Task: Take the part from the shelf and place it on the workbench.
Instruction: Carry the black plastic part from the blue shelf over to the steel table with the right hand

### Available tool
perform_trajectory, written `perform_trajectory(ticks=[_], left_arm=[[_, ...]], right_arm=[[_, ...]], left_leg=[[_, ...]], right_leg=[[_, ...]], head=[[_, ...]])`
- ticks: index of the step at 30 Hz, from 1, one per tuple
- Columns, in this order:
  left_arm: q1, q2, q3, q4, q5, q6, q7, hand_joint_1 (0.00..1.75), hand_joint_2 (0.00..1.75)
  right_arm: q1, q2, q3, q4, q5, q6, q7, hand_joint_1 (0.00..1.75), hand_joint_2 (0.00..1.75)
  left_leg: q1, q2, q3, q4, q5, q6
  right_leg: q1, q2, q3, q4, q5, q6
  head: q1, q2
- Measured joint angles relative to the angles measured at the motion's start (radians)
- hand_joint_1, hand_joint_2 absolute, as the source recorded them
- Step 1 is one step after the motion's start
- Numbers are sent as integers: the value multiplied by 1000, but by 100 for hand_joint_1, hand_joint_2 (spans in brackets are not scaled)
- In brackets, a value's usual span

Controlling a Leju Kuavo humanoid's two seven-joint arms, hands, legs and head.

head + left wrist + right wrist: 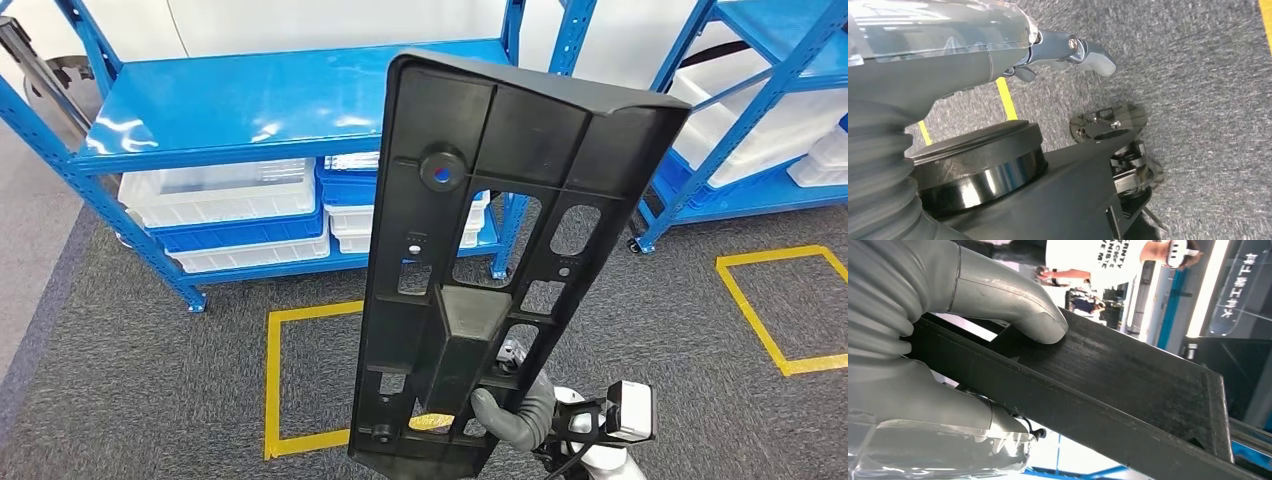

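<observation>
Right robot hand (pixel 515 412) is wrapped around the bottom end of the part (pixel 500 250), so it's clamped on and holding it up, a bit tilted, right in front of my head cam. It's a long black plastic panel with ribs and a bunch of cutouts, plus a round boss near the top. On the right wrist cam I can see the thick grey thumb (pixel 1013 310) pressed flat on the panel's dark face, with the rest of the hand underneath it.

Left robot hand (pixel 1068 50) is hanging down over the grey carpet (pixel 1198 75). I see one grey finger sticking out with nothing in it, but I honestly can't tell if the fingers are apart or curled.

Behind the part there's the blue shelf (pixel 250 105), its top level bare, with white and blue bins (pixel 225 215) stacked underneath. A second blue rack (pixel 770 100) with white bins is off to the right. Yellow tape squares (pixel 290 380) are marked on the carpet. A person in a white shirt (pixel 1098 260) shows up in the right wrist view.
</observation>
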Motion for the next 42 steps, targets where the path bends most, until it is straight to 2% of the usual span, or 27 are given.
perform_trajectory(ticks=[2, 4, 5, 7, 9, 10, 11, 12, 13, 15, 17, 19, 21, 23, 25, 26, 27, 28, 29, 31, 32, 33, 35, 37, 39, 41, 42], left_arm=[[1, 0, 0, 0, 0, 0, 0, 0, 175], [0, 0, 0, 0, 0, 1, -1, 0, 175], [0, 0, 0, 0, 0, 2, -2, 0, 175], [0, 0, -1, 0, -1, 3, -3, 0, 175], [3, 0, -1, 0, -3, 4, -4, 0, 175], [5, 0, -1, 0, -5, 4, -4, 0, 175], [6, 1, -1, 0, -6, 5, -4, 0, 175], [7, 1, -2, 0, -8, 5, -4, 0, 175], [7, 1, -2, 0, -8, 6, -4, 0, 175], [6, 1, -4, 0, -9, 6, -4, 0, 175], [6, 2, -4, 0, -9, 6, -5, 0, 175], [5, 1, -5, 0, -9, 8, -5, 0, 175], [3, 0, -6, 0, -9, 9, -6, 0, 175], [3, -1, -6, 0, -8, 10, -8, 0, 175], [7, 0, -6, 0, -8, 10, -8, 0, 175], [9, 0, -6, 0, -7, 10, -8, 0, 175], [9, 0, -6, 0, -7, 10, -8, 0, 175], [8, 0, -6, 0, -7, 10, -7, 0, 175], [6, 0, -6, 0, -7, 10, -7, 0, 175], [1, 0, -6, 0, -6, 10, -5, 0, 175], [0, 0, -6, -1, -6, 10, -4, 0, 175], [-1, 0, -6, -1, -6, 10, -3, 0, 175], [-2, 0, -6, -1, -4, 10, -2, 0, 175], [-3, 0, -6, -1, -1, 11, -1, 0, 175], [0, 0, -6, -1, 1, 12, -1, 0, 175], [5, 1, -6, -1, 1, 13, 0, 0, 175], [6, 1, -5, -1, 1, 14, 0, 0, 175]], right_arm=[[1, 0, 0, -9, 3, 2, 2, 175, 175], [4, 0, -1, -14, 6, 4, 5, 175, 175], [6, 0, -1, -17, 6, 4, 6, 175, 175], [8, 1, -1, -22, 7, 5, 6, 175, 175], [12, 2, -2, -25, 7, 4, 6, 175, 175], [16, 3, -2, -26, 8, 4, 6, 175, 175], [23, 3, -2, -27, 10, 3, 5, 175, 175], [31, 3, -2, -28, 12, 2, 3, 175, 175], [38, 3, -3, -31, 14, 2, 2, 175, 175], [48, 3, -3, -40, 16, 2, 1, 175, 175], [54, 3, -4, -47, 19, 3, 0, 175, 175], [62, 3, -5, -52, 22, 8, 0, 175, 175], [69, 3, -8, -56, 25, 15, 0, 175, 175], [70, 3, -11, -58, 26, 18, -1, 175, 175], [71, 3, -13, -58, 26, 20, -1, 175, 175], [71, 3, -14, -58, 26, 21, -1, 175, 175], [71, 3, -15, -58, 26, 22, 0, 175, 175], [70, 4, -16, -58, 26, 22, 1, 175, 175], [68, 5, -18, -58, 26, 23, 2, 175, 175], [60, 9, -21, -58, 24, 23, 8, 175, 175], [55, 11, -22, -58, 22, 24, 10, 175, 175], [51, 14, -23, -58, 20, 25, 13, 175, 175], [43, 19, -25, -58, 14, 28, 18, 175, 175], [33, 21, -28, -57, 4, 35, 22, 175, 175], [22, 24, -29, -53, -7, 40, 24, 175, 175], [17, 25, -29, -45, -12, 42, 24, 175, 175], [17, 25, -29, -40, -13, 43, 24, 175, 175]], left_leg=[[-6, 17, -2, 4, -2, -6], [-9, 35, -3, 7, -3, -14], [-10, 32, -6, 17, -10, -19], [-6, -4, -33, 85, -56, -31], [3, -45, -87, 210, -126, -38], [6, -52, -110, 265, -148, -40], [8, -54, -120, 291, -151, -42], [10, -55, -111, 277, -134, -42], [12, -60, -84, 225, -100, -41], [16, -95, -14, 82, -40, -36], [16, -123, 18, 10, -24, -30], [15, -114, 18, 2, -19, -21], [18, -93, 18, -8, -6, -8], [20, -68, 14, -14, 4, 1], [18, -43, 6, -12, 6, 3], [17, -29, 3, -10, 6, 3], [17, -17, 0, -7, 5, 2], [17, -5, -1, -5, 4, 0], [17, 5, -1, -1, 2, -3], [14, 22, -2, 6, -3, -14], [12, 30, -2, 9, -5, -20], [10, 38, -2, 10, -6, -26], [12, 48, -2, 12, -9, -39], [16, 14, -16, 48, -41, -49], [19, -36, -66, 167, -110, -54], [18, -53, -121, 288, -156, -53], [18, -55, -129, 303, -151, -51]], right_leg=[[11, -23, 27, -59, 6, -14], [10, -8, 24, -65, 12, -24], [7, 1, 23, -68, 16, -29], [0, 19, 22, -75, 25, -40], [0, 38, 16, -75, 30, -45], [0, 50, 13, -74, 33, -44], [0, 61, 10, -72, 35, -43], [0, 73, 8, -70, 36, -42], [0, 85, 6, -67, 37, -40], [0, 106, 2, -62, 41, -34], [0, 126, -6, -61, 48, -23], [-2, 143, -12, -65, 58, -7], [-2, 122, -25, -49, 45, 2], [-4, 76, -65, 41, -15, 7], [-8, 56, -120, 173, -81, 14], [-9, 53, -132, 211, -91, 18], [-11, 50, -126, 213, -85, 20], [-12, 43, -98, 173, -62, 21], [-14, 31, -55, 103, -33, 21], [-11, -8, 13, -16, -2, 12], [-7, -20, 26, -43, 1, 6], [-3, -23, 24, -48, -2, -2], [-3, -3, 19, -51, 6, -14], [-6, 16, 15, -56, 13, -28], [-6, 38, 10, -57, 18, -38], [-2, 63, 5, -57, 22, -43], [-1, 76, 4, -56, 23, -44]], head=[[0, 0], [0, 0], [0, 0], [0, 0], [0, 0], [0, 0], [0, 0], [0, 0], [0, 0], [0, 0], [0, 0], [0, 0], [0, 0], [0, 0], [0, 0], [0, 0], [0, 0], [0, 0], [0, 0], [0, 0], [0, 0], [0, 0], [0, 0], [0, 0], [0, 0], [0, 0], [0, 0]])
